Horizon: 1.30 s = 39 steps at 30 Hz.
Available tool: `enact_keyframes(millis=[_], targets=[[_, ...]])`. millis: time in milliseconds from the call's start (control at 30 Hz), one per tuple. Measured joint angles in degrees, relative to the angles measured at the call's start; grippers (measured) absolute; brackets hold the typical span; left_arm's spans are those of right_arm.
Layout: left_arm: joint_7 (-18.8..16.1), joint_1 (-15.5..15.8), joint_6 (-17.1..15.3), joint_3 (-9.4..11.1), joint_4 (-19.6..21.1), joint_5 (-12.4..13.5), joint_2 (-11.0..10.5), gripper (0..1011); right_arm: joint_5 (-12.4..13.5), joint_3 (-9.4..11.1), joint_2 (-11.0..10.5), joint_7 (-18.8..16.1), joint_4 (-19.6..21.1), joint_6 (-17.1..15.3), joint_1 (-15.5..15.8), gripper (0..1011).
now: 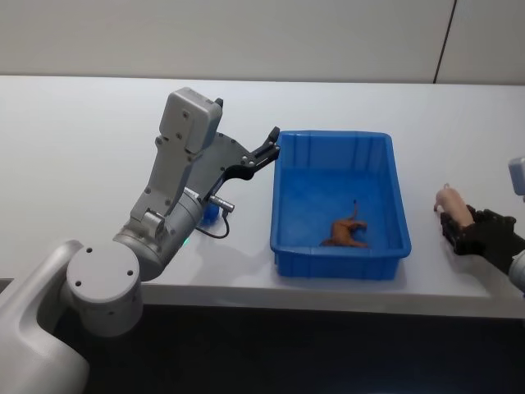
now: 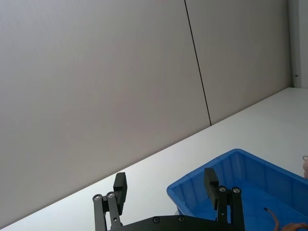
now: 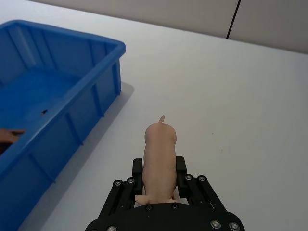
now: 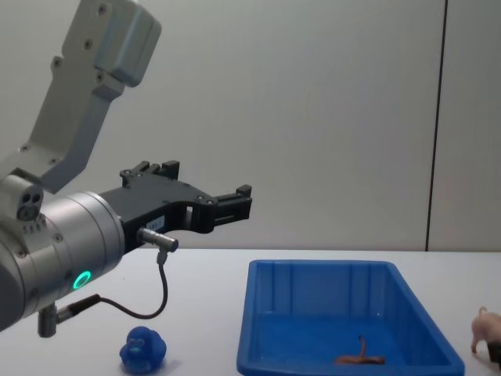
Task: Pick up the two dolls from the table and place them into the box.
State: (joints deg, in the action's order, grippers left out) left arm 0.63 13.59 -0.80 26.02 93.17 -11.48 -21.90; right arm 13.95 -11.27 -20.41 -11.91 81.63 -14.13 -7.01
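Looking down from the head view, you have the blue box point(image 1: 338, 264) on the white table point(image 1: 82, 148), slightly right of centre. A small orange-brown toy point(image 1: 346, 232) lies on the box's floor, toward the near wall.

Your left gripper point(image 1: 267, 152) is raised well above the table, just beside the box's far left corner. Its jaws stand wide apart with nothing between them. In the left wrist view the two black fingers point(image 2: 119, 187) frame bare table and the corner of the box point(image 2: 226, 173).

The blue doll point(image 4: 142, 348) sits on the table to the left of the box, under your left arm. From the head view it appears as a sliver of blue point(image 1: 211, 212) beside the forearm.

Your right gripper point(image 1: 454, 230) is low over the table, to the right of the box and apart from it. Its jaws are closed against the sides of the pink doll point(image 3: 160, 154). The doll's curled tail points away from the gripper, and its legs point toward the table point(image 4: 484, 327). Its feet touch the surface.
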Motion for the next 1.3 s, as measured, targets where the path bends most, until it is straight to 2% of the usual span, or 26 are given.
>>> enact_keyframes(millis=[100, 400, 600, 867, 1133, 1267, 1300], targets=[[0.00, 0.00, 0.00, 0.00, 0.00, 0.00, 0.00, 1002, -0.46, 0.02, -0.10, 0.33, 0.65, 0.98, 0.23, 369], [0.00, 0.00, 0.00, 0.00, 0.00, 0.00, 0.00, 1001, -1.63, 0.20, -0.41, 0.56, 3.13, 4.27, 0.52, 368], [0.00, 0.00, 0.00, 0.00, 0.00, 0.00, 0.00, 1001, -2.18, 0.25, -0.49, -0.82, 5.38, 6.53, 0.17, 369], [0.00, 0.00, 0.00, 0.00, 0.00, 0.00, 0.00, 1002, -2.54, -0.24, 0.05, -4.70, 8.10, 8.00, -1.27, 368], [0.00, 0.00, 0.00, 0.00, 0.00, 0.00, 0.00, 1002, -3.30, -1.58, 1.75, -10.04, 8.56, 6.83, -4.16, 369], [0.00, 0.00, 0.00, 0.00, 0.00, 0.00, 0.00, 1002, -3.98, -2.38, 3.02, -12.55, 7.28, 5.32, -6.31, 456], [0.00, 0.00, 0.00, 0.00, 0.00, 0.00, 0.00, 1002, -4.13, -2.52, 3.28, -12.97, 6.93, 5.04, -6.74, 518]])
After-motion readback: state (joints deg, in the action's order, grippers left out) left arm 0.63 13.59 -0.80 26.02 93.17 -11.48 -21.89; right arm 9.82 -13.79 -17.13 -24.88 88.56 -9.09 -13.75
